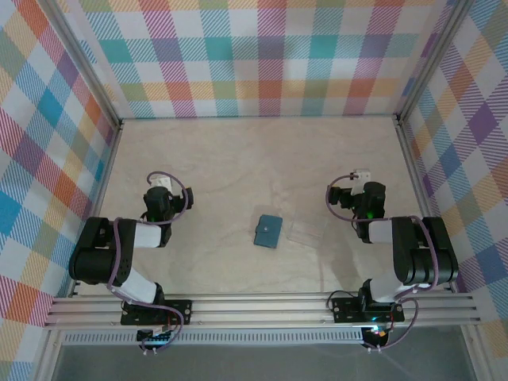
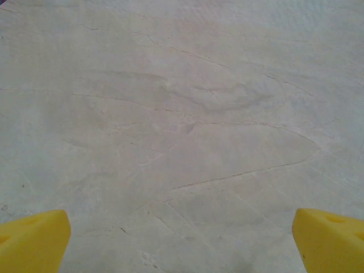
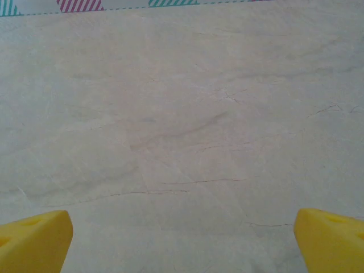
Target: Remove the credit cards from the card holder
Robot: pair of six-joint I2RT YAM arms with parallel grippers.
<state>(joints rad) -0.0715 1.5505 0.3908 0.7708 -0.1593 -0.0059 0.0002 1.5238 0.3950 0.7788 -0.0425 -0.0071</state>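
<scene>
Pale tabletop (image 1: pixel 238 159) bears the card holder (image 1: pixel 268 231), long axis running near-to-far.

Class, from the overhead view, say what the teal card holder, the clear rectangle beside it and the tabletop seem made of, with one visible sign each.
Card holder: probably matte leather or leatherette; flat teal, no glare.
Clear rectangle: likely smooth transparent plastic; the table shows through it.
Tabletop: marble-look matte sheet or laminate; pale with thin dark veins, true material uncertain.
</scene>
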